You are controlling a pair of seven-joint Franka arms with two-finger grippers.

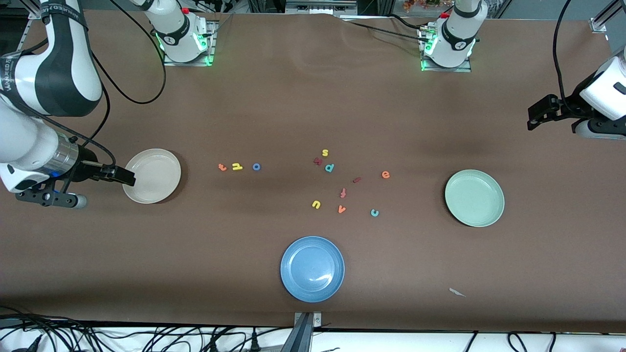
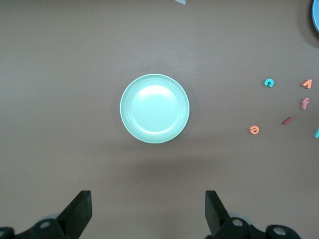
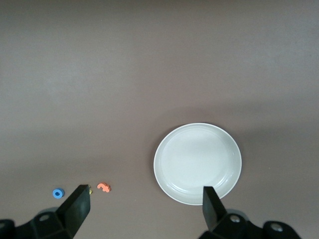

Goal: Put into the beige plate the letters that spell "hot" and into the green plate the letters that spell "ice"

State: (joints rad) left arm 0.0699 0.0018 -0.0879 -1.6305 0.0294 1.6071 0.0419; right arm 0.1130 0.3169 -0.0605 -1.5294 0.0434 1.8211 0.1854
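Nothing is being carried yet; both plates are lying bare. The right gripper (image 1: pixel 128 177) is being held spread and empty above the rim of the beige plate (image 1: pixel 156 166), probably as a starting pose. The orange t (image 1: pixel 222 167), yellow h (image 1: pixel 237 166) and blue o (image 1: pixel 256 166) are lined up beside that plate, toward the table's middle. The left gripper (image 1: pixel 533 117) is being kept wide and empty, aloft near the green plate (image 1: pixel 481 215). The orange e (image 1: pixel 386 174), maroon i (image 1: pixel 357 180) and teal c (image 1: pixel 374 212) are lying scattered between the two plates, closer to the green one.
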